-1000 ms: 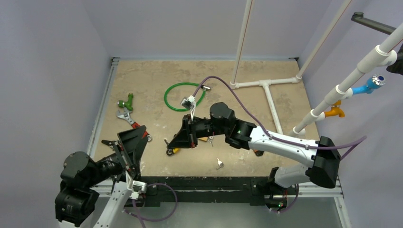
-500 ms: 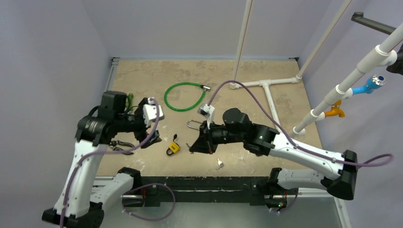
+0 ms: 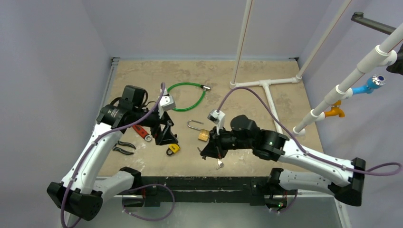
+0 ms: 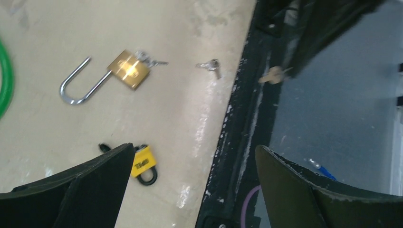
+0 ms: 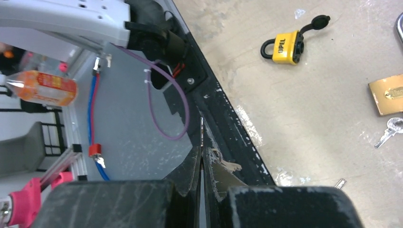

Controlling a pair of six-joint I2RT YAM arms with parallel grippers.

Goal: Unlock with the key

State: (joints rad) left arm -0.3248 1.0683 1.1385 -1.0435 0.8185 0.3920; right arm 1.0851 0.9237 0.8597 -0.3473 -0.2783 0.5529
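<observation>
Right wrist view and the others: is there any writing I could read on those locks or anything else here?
"OPEL": black letters on the yellow padlock, right wrist view.
The left wrist view shows dark print on that same padlock, too blurred to read.
Brass padlock: any marking is too small to read.
Bottle beyond the table's edge: orange label, too blurred to read.

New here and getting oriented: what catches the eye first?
A brass padlock with a long shackle lies mid-table, a small yellow padlock to its left. A green cable loops behind them, and the right gripper, jaws shut, pinches a key near the front edge.
</observation>
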